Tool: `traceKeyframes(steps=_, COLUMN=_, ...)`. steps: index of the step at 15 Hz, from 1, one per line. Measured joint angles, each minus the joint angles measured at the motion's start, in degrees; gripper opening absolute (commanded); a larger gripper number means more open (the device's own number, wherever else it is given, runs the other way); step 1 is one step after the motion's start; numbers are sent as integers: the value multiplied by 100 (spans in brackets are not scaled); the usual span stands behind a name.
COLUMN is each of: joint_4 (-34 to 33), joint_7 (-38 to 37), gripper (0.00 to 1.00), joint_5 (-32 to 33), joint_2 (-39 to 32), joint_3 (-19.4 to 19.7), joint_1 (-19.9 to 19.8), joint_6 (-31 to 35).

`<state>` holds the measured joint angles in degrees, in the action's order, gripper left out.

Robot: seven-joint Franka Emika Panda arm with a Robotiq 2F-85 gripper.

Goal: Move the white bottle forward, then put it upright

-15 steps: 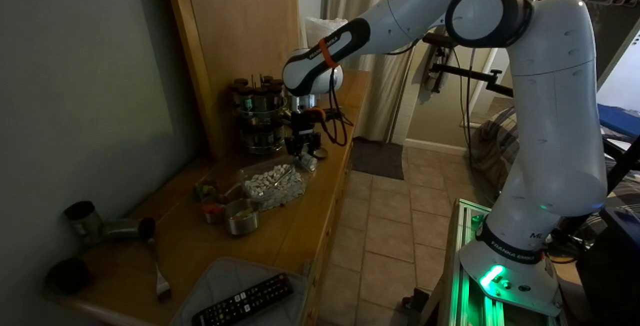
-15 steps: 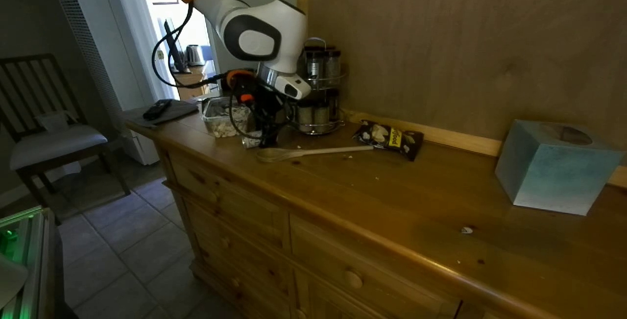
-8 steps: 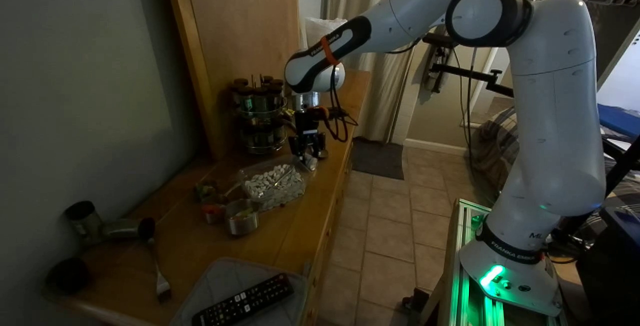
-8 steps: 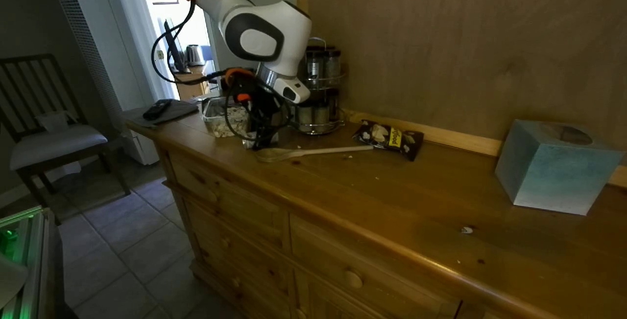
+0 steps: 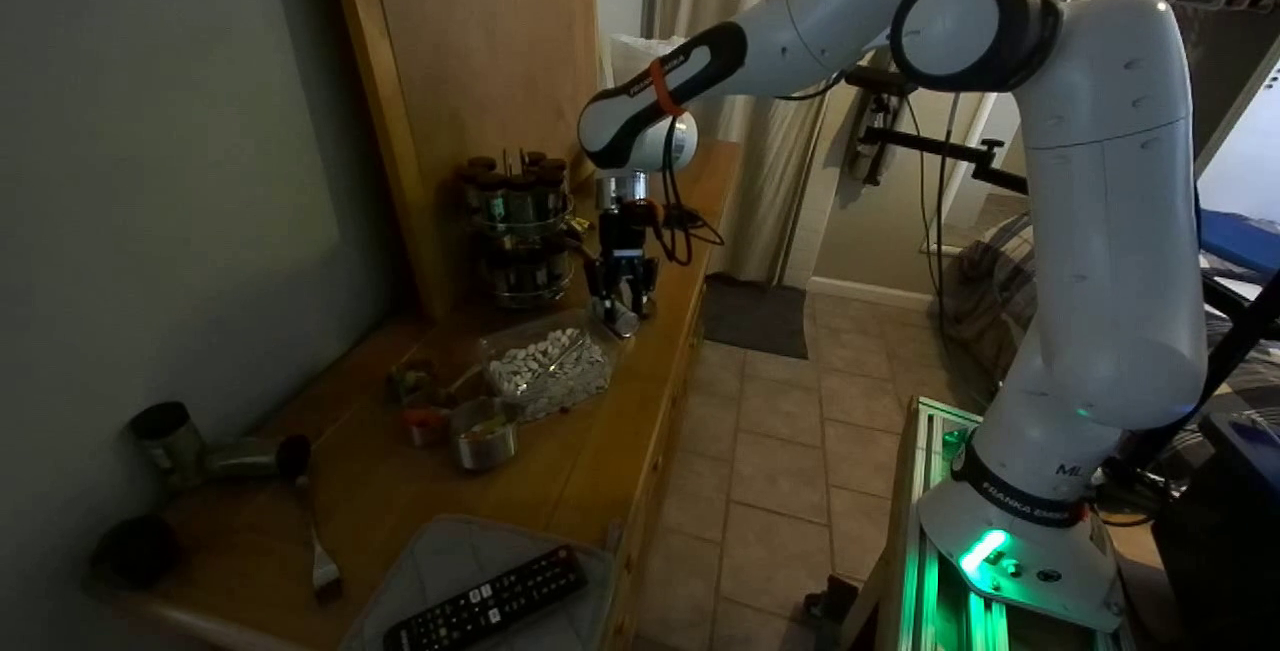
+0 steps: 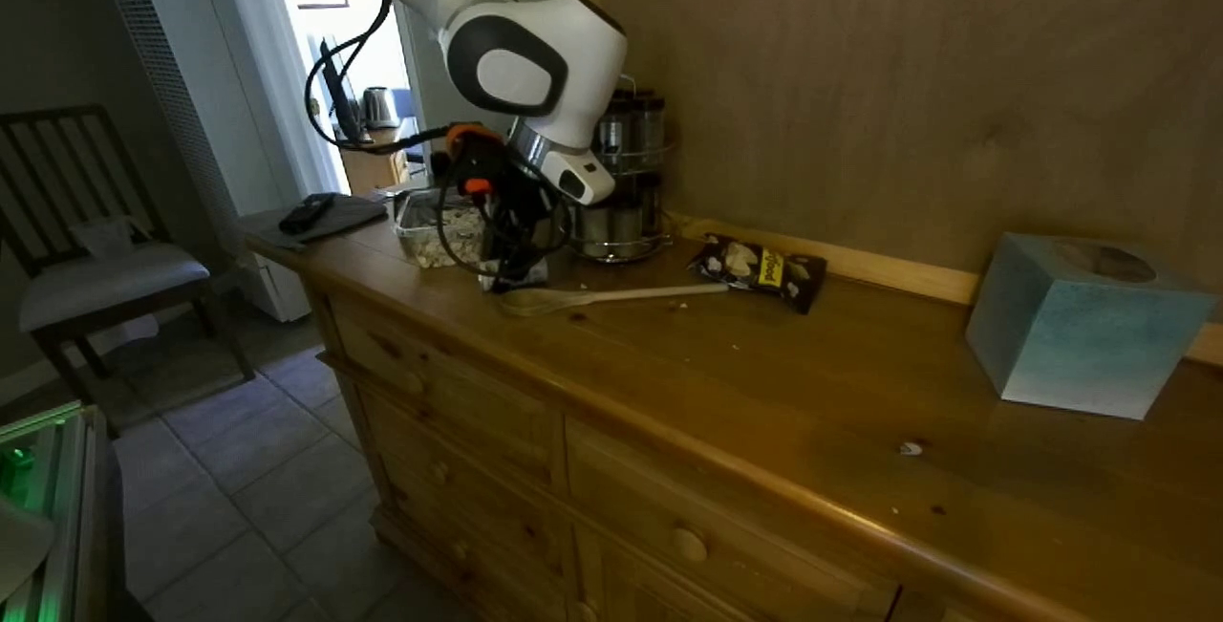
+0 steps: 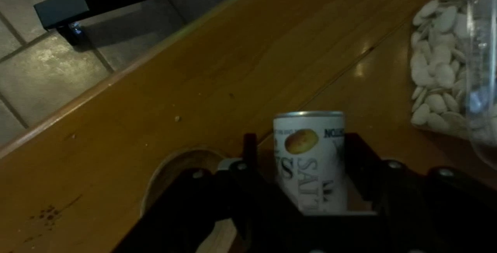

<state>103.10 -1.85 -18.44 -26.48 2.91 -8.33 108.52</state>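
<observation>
Lying between parted gripper (image 7: 299, 146) fingers (image 7: 361, 163): white bottle (image 7: 310, 163)

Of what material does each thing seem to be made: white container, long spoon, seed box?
White container: perhaps tin or cardboard; matte print, shiny metallic rim. Long spoon: probably wood; pale, dull. Seed box: likely plastic; clear, glossy highlights.

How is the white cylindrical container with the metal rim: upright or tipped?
Tipped: in the downward-looking wrist view, the white container shows its printed side, not its end.

White btl (image 7: 310, 163): cyl., printed lbl, metal rim; on its side on wood ctr (image 7: 217, 86).
</observation>
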Motion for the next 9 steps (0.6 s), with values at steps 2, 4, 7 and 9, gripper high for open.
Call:
traceKeyframes(steps=2, joint_4=-54, joint_7=7, gripper=63, joint_5=-154, joint_2=-7, joint_3=2, joint_1=-82, joint_6=-97)
traceKeyframes(steps=4, joint_4=-112, joint_7=11, gripper=62, joint_5=-337, joint_2=-29, joint_3=3, joint_1=-169, joint_6=-162)
traceKeyframes(steps=7, joint_4=-231, joint_7=16, gripper=67, joint_5=-632, joint_2=-112, joint_3=5, joint_1=-313, joint_6=-302)
traceKeyframes(steps=9, joint_4=-347, joint_7=16, gripper=72, joint_5=-799, joint_2=-218, joint_3=6, joint_1=-410, joint_6=-407)
